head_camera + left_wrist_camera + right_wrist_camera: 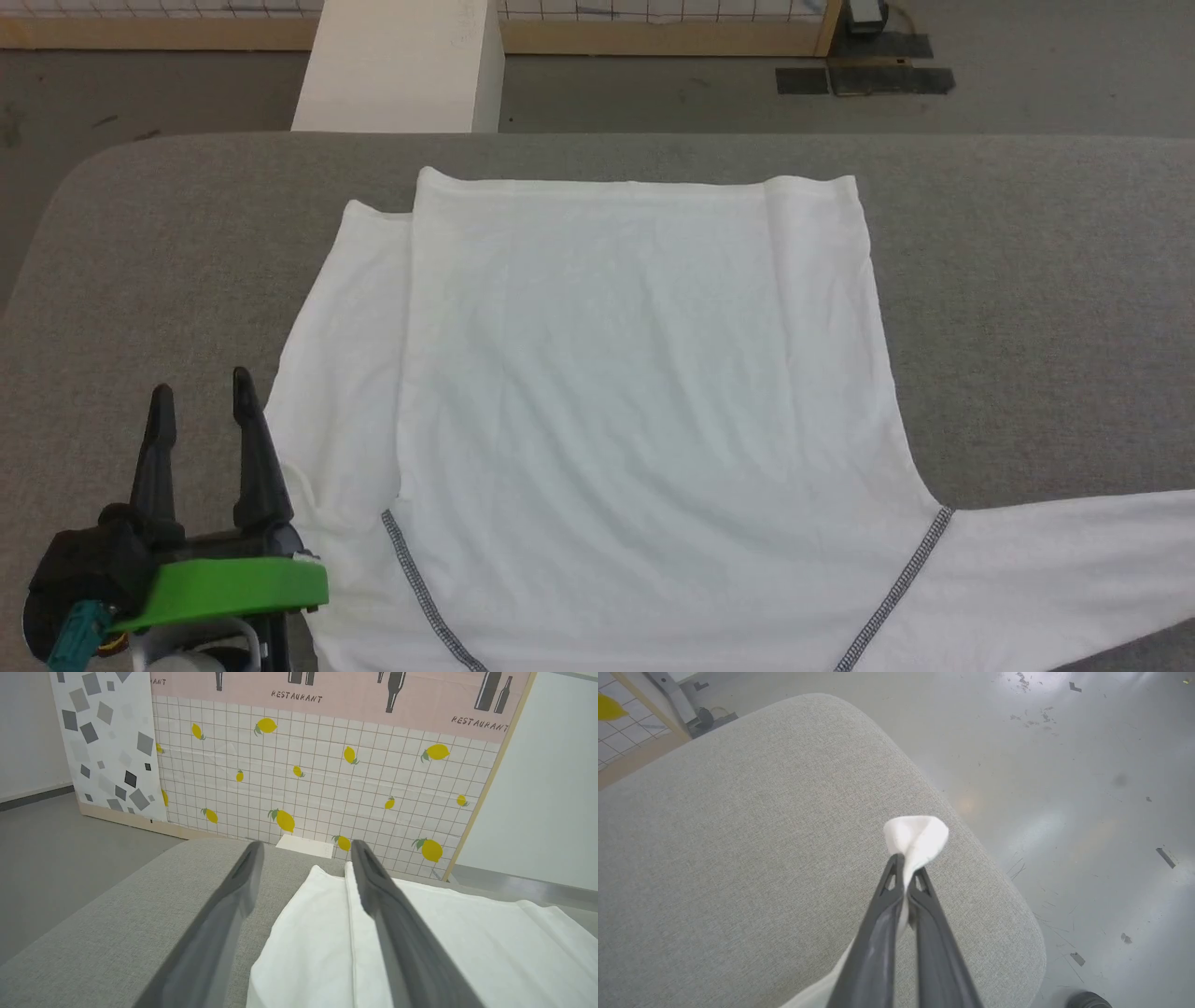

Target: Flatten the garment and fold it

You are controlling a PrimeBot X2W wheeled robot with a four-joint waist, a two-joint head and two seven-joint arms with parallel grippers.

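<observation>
The white garment [635, 392] lies spread on the grey padded table [1046, 280], with its left side folded inward and dark zigzag stitching at the near seams. One sleeve stretches off to the right. My left gripper [201, 397] hovers open at the garment's left edge with nothing between its fingers; in the left wrist view it [306, 851] straddles the garment's [467, 942] folded edge from above. In the right wrist view my right gripper [906, 863] is shut on a pinched end of the garment [917, 837], lifted above the table's rounded corner [738, 835].
A white rectangular box [401, 65] stands on the floor beyond the table's far edge. A tiled panel with lemon prints [317, 779] closes the back. Grey floor [1087, 788] lies right of the table corner.
</observation>
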